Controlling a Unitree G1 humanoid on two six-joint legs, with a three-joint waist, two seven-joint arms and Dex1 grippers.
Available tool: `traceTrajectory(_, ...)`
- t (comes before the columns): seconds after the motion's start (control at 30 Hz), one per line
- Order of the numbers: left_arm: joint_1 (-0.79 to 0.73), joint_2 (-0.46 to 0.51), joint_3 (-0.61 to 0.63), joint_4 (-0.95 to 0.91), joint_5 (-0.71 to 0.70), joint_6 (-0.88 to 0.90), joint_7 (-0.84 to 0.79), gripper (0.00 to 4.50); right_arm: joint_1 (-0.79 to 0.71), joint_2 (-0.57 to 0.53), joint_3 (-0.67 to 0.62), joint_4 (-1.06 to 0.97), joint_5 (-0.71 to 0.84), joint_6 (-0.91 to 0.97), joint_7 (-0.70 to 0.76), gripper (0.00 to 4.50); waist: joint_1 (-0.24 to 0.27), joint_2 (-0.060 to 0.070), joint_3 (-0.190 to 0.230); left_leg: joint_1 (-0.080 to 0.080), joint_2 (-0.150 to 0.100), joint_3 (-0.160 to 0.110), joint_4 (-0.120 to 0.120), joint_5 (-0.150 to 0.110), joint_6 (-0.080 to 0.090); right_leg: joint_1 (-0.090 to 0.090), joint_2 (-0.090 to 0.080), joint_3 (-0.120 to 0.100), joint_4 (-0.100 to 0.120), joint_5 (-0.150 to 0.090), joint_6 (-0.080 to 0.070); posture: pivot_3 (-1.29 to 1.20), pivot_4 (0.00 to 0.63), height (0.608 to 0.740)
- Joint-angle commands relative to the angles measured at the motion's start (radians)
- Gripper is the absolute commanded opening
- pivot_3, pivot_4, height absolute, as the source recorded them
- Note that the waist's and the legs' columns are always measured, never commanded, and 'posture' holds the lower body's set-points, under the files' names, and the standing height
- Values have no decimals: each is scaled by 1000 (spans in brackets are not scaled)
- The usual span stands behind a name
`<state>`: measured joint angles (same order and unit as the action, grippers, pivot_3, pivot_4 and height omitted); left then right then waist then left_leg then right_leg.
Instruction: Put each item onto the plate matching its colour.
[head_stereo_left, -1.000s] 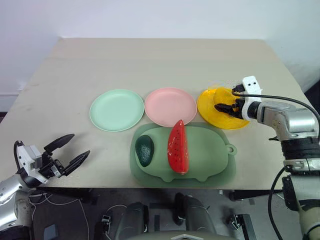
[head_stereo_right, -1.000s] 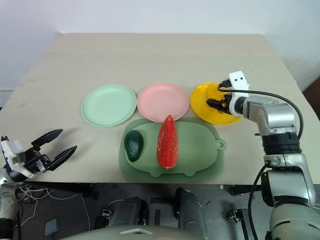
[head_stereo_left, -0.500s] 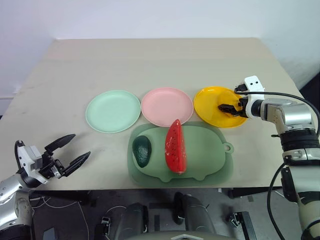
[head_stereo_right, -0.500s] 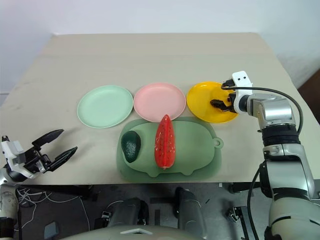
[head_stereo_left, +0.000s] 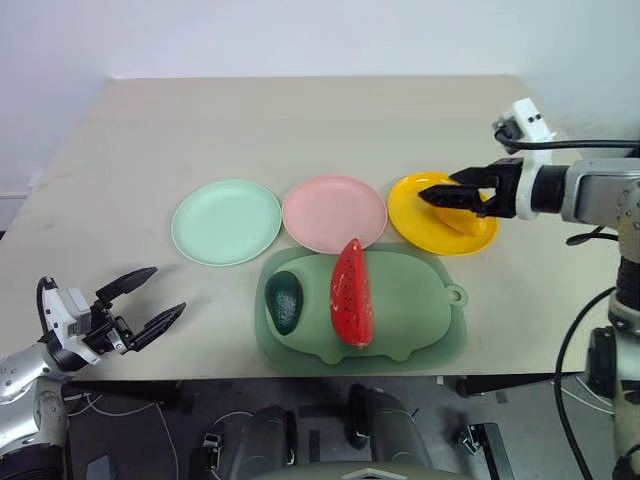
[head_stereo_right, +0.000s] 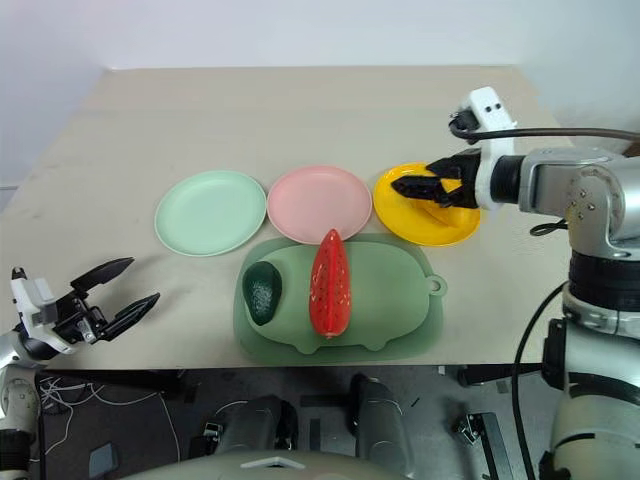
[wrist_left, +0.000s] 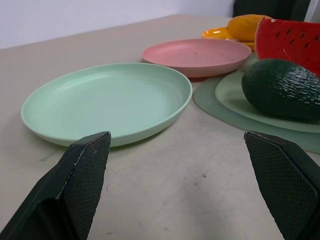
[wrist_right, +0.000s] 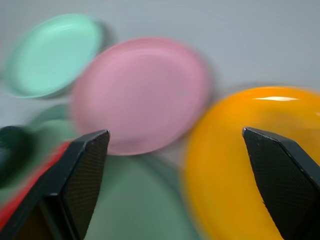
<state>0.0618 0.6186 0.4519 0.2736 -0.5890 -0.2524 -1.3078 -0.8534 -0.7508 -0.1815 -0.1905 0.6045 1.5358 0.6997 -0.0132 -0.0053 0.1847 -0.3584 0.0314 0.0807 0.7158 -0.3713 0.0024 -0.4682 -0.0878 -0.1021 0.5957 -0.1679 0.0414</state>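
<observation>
The dark green avocado (head_stereo_left: 286, 301) and the red watermelon wedge (head_stereo_left: 352, 293) lie side by side on the sage-green pig-shaped mat (head_stereo_left: 420, 300). Behind the mat stand, from left to right, the mint green plate (head_stereo_left: 226, 221), the pink plate (head_stereo_left: 334, 212) and the yellow-orange plate (head_stereo_left: 420, 229). The mango (wrist_left: 248, 27) rests on the yellow-orange plate. My right gripper (head_stereo_left: 428, 196) hovers above that plate, open and holding nothing. At the table's front left corner my left gripper (head_stereo_left: 168, 290) is open and empty, pointing toward the mint green plate.
The beige table (head_stereo_left: 300, 130) stretches bare behind the plates. The mat lies close to the front edge. A black cable (head_stereo_left: 600, 143) runs from my right wrist off to the right.
My right gripper opened and let go of the mango on the yellow-orange plate, then rose above the plate. The left gripper stayed where it was.
</observation>
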Motion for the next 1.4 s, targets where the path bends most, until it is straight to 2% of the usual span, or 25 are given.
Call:
traceTrajectory(0.03, -31, 24, -5, -5, 5, -15, -15, 4500, -34, 62, -63, -40, 109, 76, -101, 4463, 2, 0, 0, 0, 0, 0, 0, 0, 0, 0, 0, 0, 0, 0, 0, 0, 150, 736)
traceTrajectory(0.2, -79, 29, -26, -5, 5, -2, -24, 4500, 8, 126, -28, -47, 375, 79, -329, 4463, 1, 0, 0, -1, -1, 0, 0, 0, 0, 0, 0, 0, 0, 0, 0, 0, 150, 736)
traceTrajectory(0.4, -94, 30, -44, -7, 9, 1, -34, 4500, 50, 148, 30, -13, 747, 79, -702, 4463, -3, 0, 0, 0, 0, 0, 0, 0, 0, 0, 0, 0, 0, 0, 0, 0, 150, 736)
traceTrajectory(0.53, -77, 29, -41, -20, 7, 1, -41, 4500, 68, 118, 85, 16, 974, 45, -932, 4463, -2, 0, 0, 0, 0, 0, 0, 0, 0, 0, 0, 0, 0, 0, 0, 0, 150, 736)
traceTrajectory(0.63, -65, 26, -43, -26, 10, 1, -41, 4500, 97, 41, 222, 11, 1250, -121, -1145, 4463, 0, 0, 0, -1, 0, 0, 0, 0, 0, 0, 0, 0, 0, 0, 0, 0, 150, 736)
traceTrajectory(0.7, -57, 22, -46, -35, 10, 3, -36, 4500, 108, 0, 302, -15, 1351, -207, -1231, 4463, -1, 0, 0, -1, 0, 0, 0, 0, 0, 0, 0, 0, 0, 0, 0, 0, 150, 736)
traceTrajectory(0.77, -48, 14, -49, -46, 10, 2, -29, 4500, 111, -26, 369, -50, 1368, -241, -1261, 4463, -1, -1, 0, 0, 0, 0, 0, 0, 0, 1, 0, 0, 0, 0, 0, 0, 150, 736)
traceTrajectory(0.9, -22, -1, -51, -67, 9, 0, -14, 4500, 130, -3, 473, -71, 1368, -315, -1323, 4463, -1, -1, -1, 0, 0, 0, 0, 0, 0, 1, 1, 0, 0, 0, 0, 0, 150, 736)
traceTrajectory(1.1, 4, -8, -54, -90, 6, 0, 3, 4500, 91, 9, 558, -33, 1333, -336, -1370, 4463, 1, -1, -1, 0, 0, 0, 0, 0, 0, 1, 0, 0, -1, 0, 0, 0, 150, 736)
traceTrajectory(1.4, 22, -13, -54, -109, 3, 0, 28, 4500, 62, 48, 601, -34, 1098, -232, -1262, 4463, 1, -1, -1, -1, 0, 0, 0, 0, 1, 0, 0, 0, -1, 0, 0, 0, 150, 736)
